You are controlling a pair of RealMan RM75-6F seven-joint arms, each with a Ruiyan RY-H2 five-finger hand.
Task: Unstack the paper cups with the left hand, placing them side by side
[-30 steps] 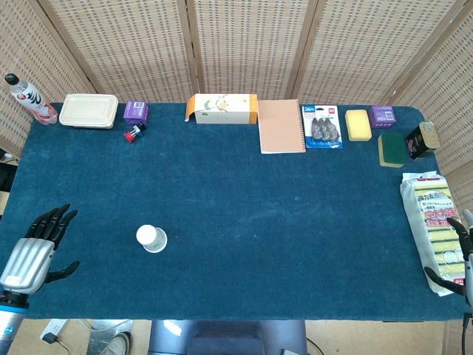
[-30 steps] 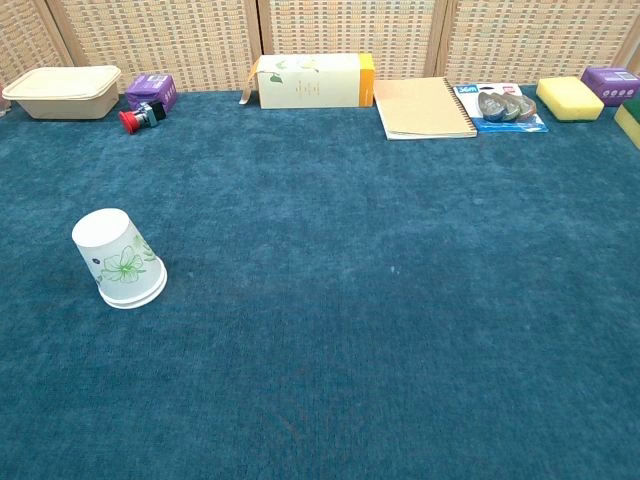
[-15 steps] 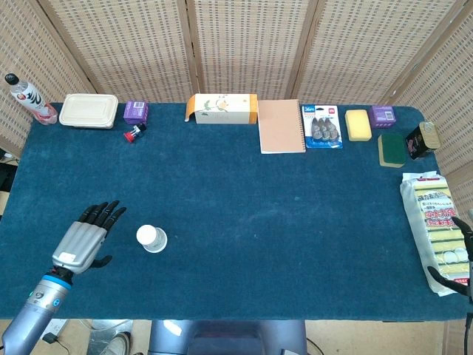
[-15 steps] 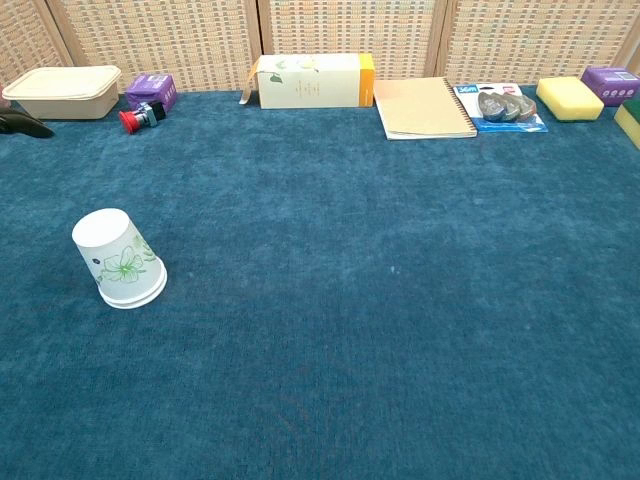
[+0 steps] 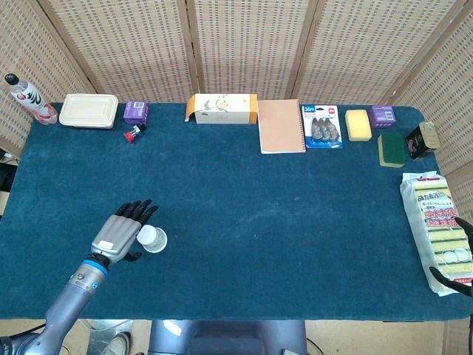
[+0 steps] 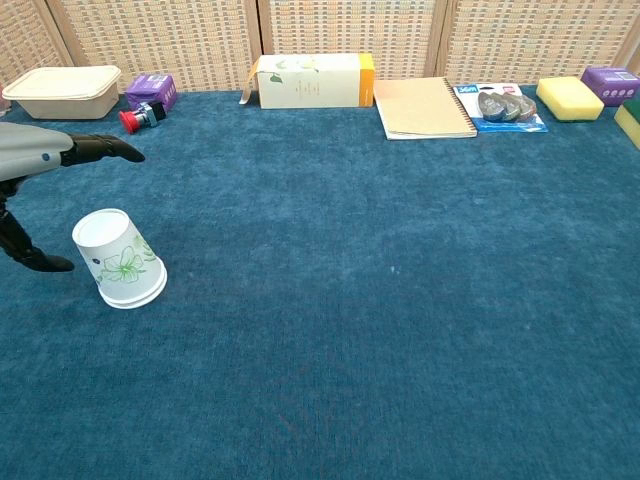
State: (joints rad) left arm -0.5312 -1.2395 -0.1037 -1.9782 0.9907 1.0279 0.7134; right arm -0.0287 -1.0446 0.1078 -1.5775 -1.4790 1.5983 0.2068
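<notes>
Moving in from the near left edge over the last second, my left hand (image 5: 120, 234) has crossed the dark blue felt table (image 5: 244, 214) and now sits just beside the white paper cups with a green flower print (image 5: 152, 238), on their left. My fingers (image 5: 139, 210) are spread wide and straight, holding nothing, with the thumb out toward the near side of the stack; whether it touches the cups I cannot tell. In the chest view the same hand (image 6: 30, 160) comes in from the left edge, its dark fingers reaching out above and beyond the cups (image 6: 119, 258) while the thumb hovers above the felt beside them. The cups stand upside down, rim on the cloth, still nested as one stack in the near left part of the table, where they stood a second ago. My right hand (image 5: 463, 251) shows only as a few dark fingers at the near right edge, over the pack of yellow and green sponges (image 5: 434, 225); how far they are spread I cannot tell. Along the far edge lie a beige lidded food box (image 5: 89, 110), a long white and orange carton (image 5: 222, 108) and a tan spiral notebook (image 5: 281, 126).
</notes>
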